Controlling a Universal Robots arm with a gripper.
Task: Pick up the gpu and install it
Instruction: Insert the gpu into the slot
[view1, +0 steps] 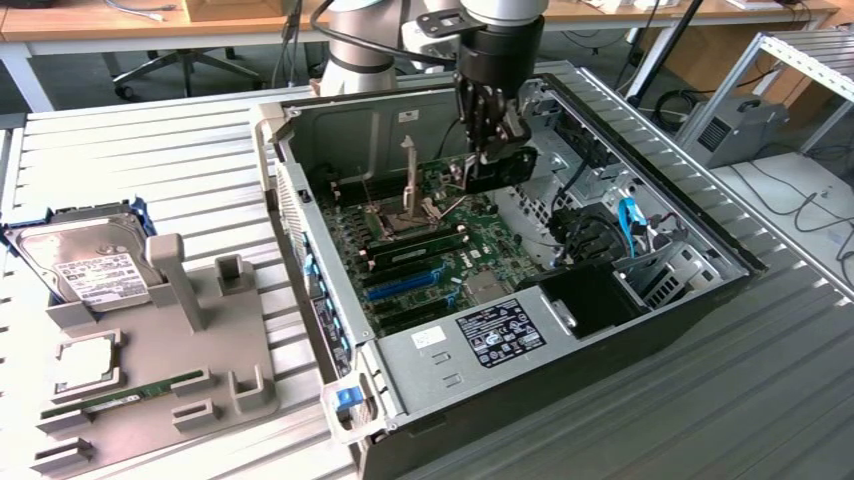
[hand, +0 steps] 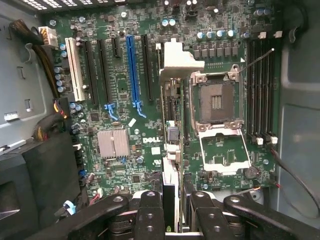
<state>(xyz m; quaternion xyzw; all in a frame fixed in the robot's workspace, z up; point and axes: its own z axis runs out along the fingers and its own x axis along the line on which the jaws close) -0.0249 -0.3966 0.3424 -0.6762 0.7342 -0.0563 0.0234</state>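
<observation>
Above the green motherboard (hand: 130, 115) inside the open black computer case (view1: 694, 250), my gripper (view1: 497, 150) clamps the black, silver-bracketed gpu (hand: 172, 150) edge-on, so I keep it square over the board.

Gpu (view1: 497, 168) (hand: 170, 150), black card, silver bracket, held edge-on above the motherboard (hand: 130, 125)

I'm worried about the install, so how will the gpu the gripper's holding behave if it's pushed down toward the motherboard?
The gpu is a thin circuit card, so probably stiff, yet fragile if pressed unevenly. The gripper holds it edge-on, with its silver bracket out at one end, so it may tend to tilt. It looks fairly light for its size.
</observation>
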